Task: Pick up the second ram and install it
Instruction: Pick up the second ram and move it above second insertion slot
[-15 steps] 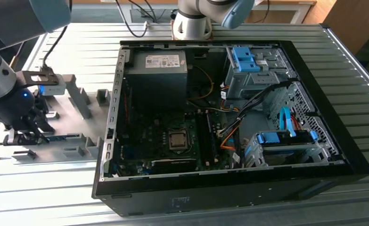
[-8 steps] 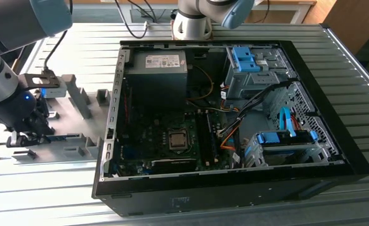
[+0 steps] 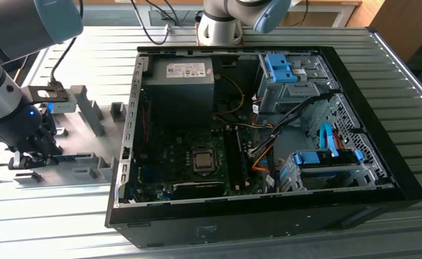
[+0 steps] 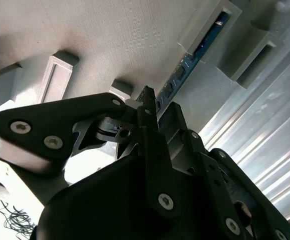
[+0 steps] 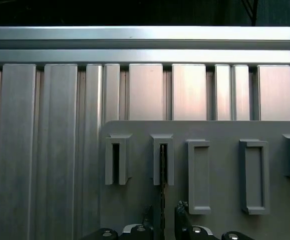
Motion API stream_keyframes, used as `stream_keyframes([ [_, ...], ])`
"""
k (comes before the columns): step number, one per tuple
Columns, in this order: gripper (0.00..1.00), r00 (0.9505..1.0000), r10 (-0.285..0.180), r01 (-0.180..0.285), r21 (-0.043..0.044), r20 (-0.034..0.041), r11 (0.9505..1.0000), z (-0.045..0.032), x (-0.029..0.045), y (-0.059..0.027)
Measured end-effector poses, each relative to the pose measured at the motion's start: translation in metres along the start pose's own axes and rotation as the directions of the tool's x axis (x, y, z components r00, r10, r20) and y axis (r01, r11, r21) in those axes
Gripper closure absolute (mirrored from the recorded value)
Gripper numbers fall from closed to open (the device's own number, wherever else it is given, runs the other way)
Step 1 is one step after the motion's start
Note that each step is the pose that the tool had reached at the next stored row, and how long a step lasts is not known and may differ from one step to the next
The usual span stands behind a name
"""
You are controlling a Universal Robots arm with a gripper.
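- Second ram [image 4: 187,65]: near end hidden behind the tool [image 4: 159,102] in the second wrist view; far end sunk in a slot of the gray fixture [image 4: 197,27].
- Arm [image 3: 9,32]: cut off at the exterior view's upper left corner.
- Counter [image 3: 383,70]: cropped by the left, right and bottom edges of the exterior view.

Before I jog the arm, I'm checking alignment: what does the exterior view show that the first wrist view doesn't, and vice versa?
Exterior view: the open case with its motherboard, beside the fixture. First wrist view: the ram edge-on in its slot, between the fingertips of the mostly closed gripper. Both: the gripper low over the fixture on the table.
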State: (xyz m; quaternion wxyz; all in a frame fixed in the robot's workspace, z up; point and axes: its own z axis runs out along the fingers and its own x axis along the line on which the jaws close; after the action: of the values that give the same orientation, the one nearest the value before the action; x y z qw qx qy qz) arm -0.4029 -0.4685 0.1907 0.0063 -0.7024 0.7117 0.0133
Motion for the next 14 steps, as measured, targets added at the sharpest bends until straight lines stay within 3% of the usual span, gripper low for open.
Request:
stream_keyframes([
  [5, 0.71, 1.0000, -0.002, 0.002, 0.0000, 0.0007, 1.0000, 0.0006, 0.0000, 0.0000],
  [6, 0.78, 1.0000, -0.002, 0.002, -0.0001, 0.0008, 1.0000, 0.0007, 0.0000, 0.0000],
  [14, 0.86, 1.0000, -0.002, 0.002, 0.0000, 0.0009, 1.0000, 0.0009, 0.0000, 0.0000],
])
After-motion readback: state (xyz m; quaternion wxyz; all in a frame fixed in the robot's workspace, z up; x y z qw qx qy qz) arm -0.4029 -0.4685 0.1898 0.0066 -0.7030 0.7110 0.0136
